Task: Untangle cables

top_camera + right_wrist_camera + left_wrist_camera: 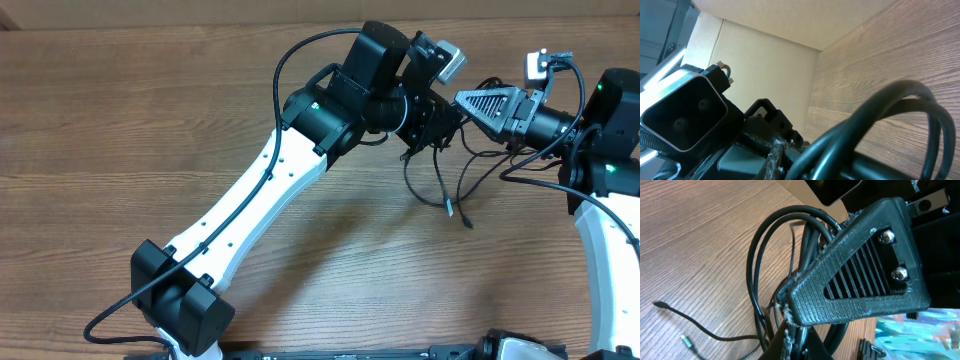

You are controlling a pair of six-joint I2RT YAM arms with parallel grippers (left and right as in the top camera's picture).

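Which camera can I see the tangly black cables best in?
The left wrist view: the cables loop big and sharp, with two loose ends hanging above the table. Overhead shows only thin little strands; the right wrist view, a blurry loop.

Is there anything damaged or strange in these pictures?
Yes. The right gripper has a finger whose edge looks worn. In the left wrist view, white frayed fibres stick out near its tip, beside the bunched cables. Nothing is spilled.
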